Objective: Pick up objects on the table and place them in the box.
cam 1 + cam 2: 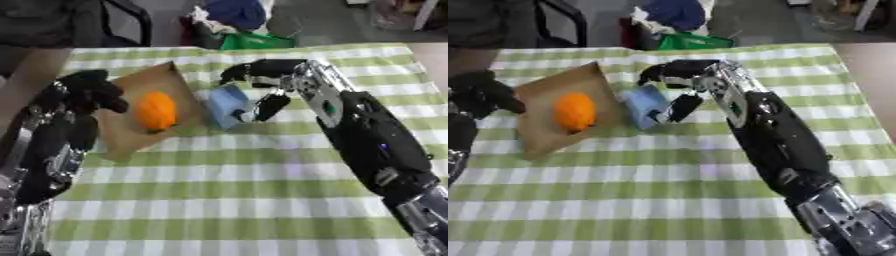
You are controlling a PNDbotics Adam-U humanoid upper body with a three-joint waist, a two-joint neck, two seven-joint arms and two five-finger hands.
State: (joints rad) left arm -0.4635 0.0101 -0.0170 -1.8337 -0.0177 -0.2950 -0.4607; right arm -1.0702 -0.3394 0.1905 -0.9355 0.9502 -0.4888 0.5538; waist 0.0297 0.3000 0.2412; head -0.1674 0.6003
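Observation:
A flat brown cardboard box lies at the left of the green-checked table, with an orange fruit inside it. Just right of the box lies a light blue object. My right hand reaches over it from the right: fingers curl above its far edge and the thumb comes down on its right side, but the hand is open round the blue object. My left hand hovers above the box's left edge with its fingers curled, holding nothing that I can see.
The green and white checked tablecloth covers the table. Beyond the far edge are a green bag, blue cloth and a dark chair.

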